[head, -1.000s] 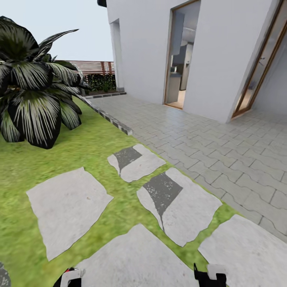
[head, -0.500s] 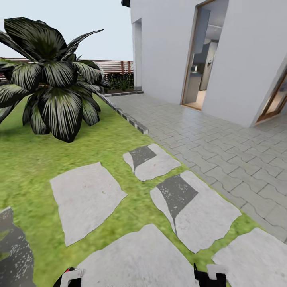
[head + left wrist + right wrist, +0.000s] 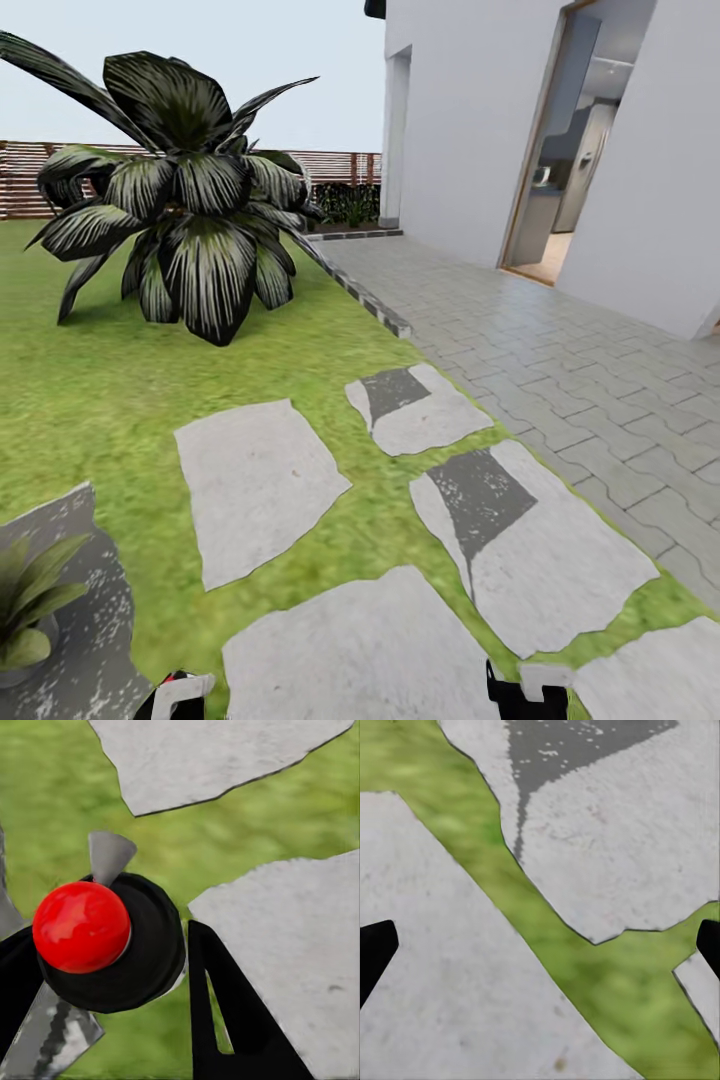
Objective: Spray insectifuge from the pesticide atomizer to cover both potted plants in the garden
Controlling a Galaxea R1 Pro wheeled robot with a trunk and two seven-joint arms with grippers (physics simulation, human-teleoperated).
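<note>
Both arms low, wrists pointing down

The left gripper (image 3: pixel 112 967) looks clamped on the black, red-topped bottle (image 3: pixel 112 945); the right gripper (image 3: pixel 540 945) has its fingers (image 3: pixel 375 949) spread wide, holding nothing.

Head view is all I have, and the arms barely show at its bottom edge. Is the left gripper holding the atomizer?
Observer: Yes. In the left wrist view the pesticide atomizer, black with a red ball on top, sits gripped between the fingers of the left gripper.
Operator: And the right one?
Observer: The right gripper is open with nothing between its fingers, above a stepping slab and a strip of grass.
</note>
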